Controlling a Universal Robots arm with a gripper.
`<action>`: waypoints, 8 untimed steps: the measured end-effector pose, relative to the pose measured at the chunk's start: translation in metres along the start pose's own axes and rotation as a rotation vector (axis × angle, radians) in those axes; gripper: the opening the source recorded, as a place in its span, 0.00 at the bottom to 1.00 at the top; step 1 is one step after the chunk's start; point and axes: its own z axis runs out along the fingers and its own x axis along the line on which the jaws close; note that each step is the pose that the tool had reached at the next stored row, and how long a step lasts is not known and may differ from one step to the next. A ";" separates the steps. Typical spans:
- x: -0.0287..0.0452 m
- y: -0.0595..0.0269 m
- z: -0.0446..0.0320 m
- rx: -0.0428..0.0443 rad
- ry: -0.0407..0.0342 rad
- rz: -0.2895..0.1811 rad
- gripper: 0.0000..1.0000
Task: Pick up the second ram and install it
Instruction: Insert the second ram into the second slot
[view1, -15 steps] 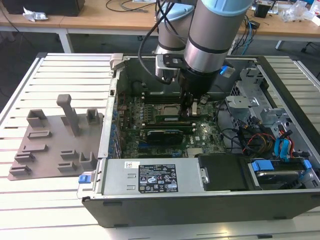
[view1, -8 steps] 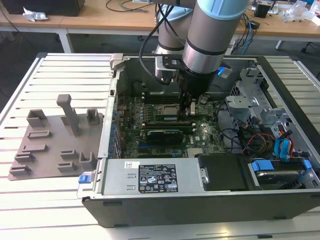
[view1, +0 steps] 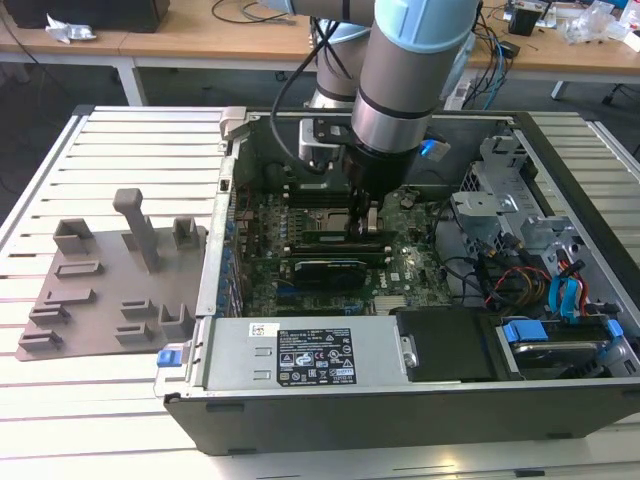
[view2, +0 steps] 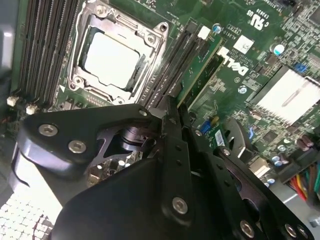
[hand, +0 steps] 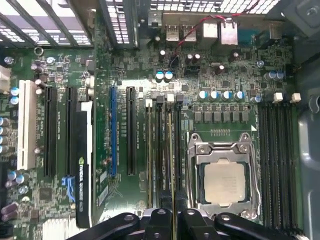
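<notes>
In the first wrist view the gripper (hand: 172, 220) stands low over the motherboard (hand: 125, 60), its two black fingers (hand: 159, 222) drawn close together on the thin edge of the second ram (hand: 170, 165). The green stick is held on edge above the bank of memory slots (hand: 161, 150) just beside the CPU socket (hand: 224, 182), running lengthwise away from the fingertips. Another stick (hand: 149, 155) stands in a slot alongside it. Past these slots lie a black expansion slot (hand: 131, 131) and a blue one (hand: 113, 131), then the black graphics card (hand: 82, 175) and a white slot (hand: 27, 127). On the other side of the socket runs a second bank of memory slots (hand: 277, 160).

In the second wrist view the gripper (view2: 172, 117) closes on the ram (view2: 200, 75), which is held above the slots beside the open metal frame of the CPU socket (view2: 112, 55). A white heatsink (view2: 287, 95) sits farther off on the board.

In the exterior view the arm (view1: 405, 70) reaches down into the open computer case (view1: 300, 400), the gripper (view1: 362, 222) at the motherboard's middle. A grey parts holder (view1: 100, 290) lies on the slatted table (view1: 130, 130) at the exterior view's left, well apart from the case. Wooden desks (view1: 200, 40) stand behind.
</notes>
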 end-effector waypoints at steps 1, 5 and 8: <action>0.0002 0.0014 0.0023 0.0014 -0.0007 0.020 0.14; 0.0009 0.0095 0.0064 0.0011 -0.0004 0.014 0.14; 0.0011 0.0097 0.0095 0.0010 -0.0003 0.013 0.14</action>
